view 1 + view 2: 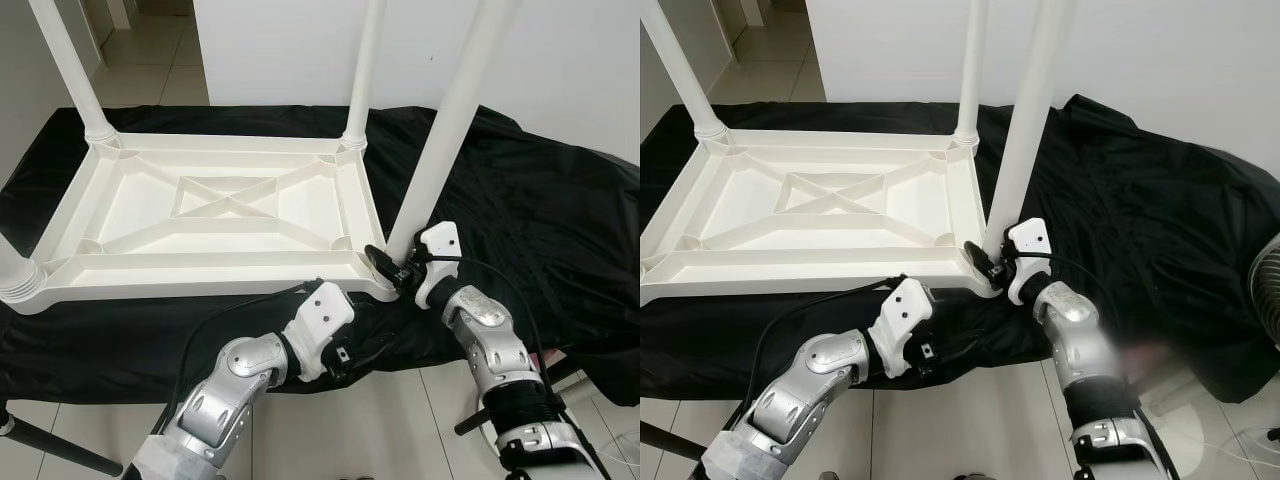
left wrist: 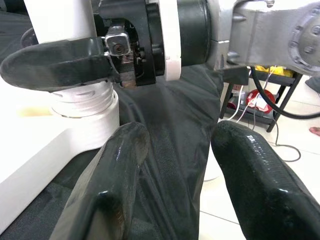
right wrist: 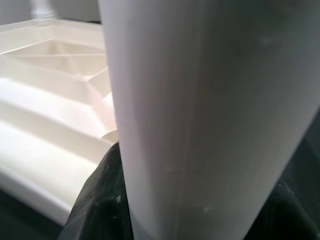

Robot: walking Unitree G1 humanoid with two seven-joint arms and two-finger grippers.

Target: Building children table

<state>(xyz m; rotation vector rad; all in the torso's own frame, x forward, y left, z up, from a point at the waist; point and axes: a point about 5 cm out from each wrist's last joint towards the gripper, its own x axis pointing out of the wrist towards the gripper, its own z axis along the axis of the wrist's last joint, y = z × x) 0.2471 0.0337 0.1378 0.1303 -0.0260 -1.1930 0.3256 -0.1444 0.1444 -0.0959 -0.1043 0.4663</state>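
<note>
A white plastic children's table (image 1: 200,275) lies upside down on a black cloth (image 1: 540,210). Its legs stand up at the corners. My right gripper (image 1: 395,265) is shut on the base of the near right leg (image 1: 450,120), just above its ribbed socket (image 2: 82,102). One of its black fingers (image 2: 55,62) presses against that leg. Up close, the leg (image 3: 210,110) hides most of the right wrist view. My left gripper (image 2: 182,185) hangs open over the cloth by the table's front edge, left of the right gripper, with nothing between its fingers (image 2: 105,190).
The far right leg (image 1: 362,70), far left leg (image 1: 70,60) and near left leg (image 1: 15,275) stand upright. A white wall runs behind. Tiled floor lies in front, with a black stand foot (image 1: 60,450), a fan (image 1: 1265,300) at the right, and cables (image 2: 260,95).
</note>
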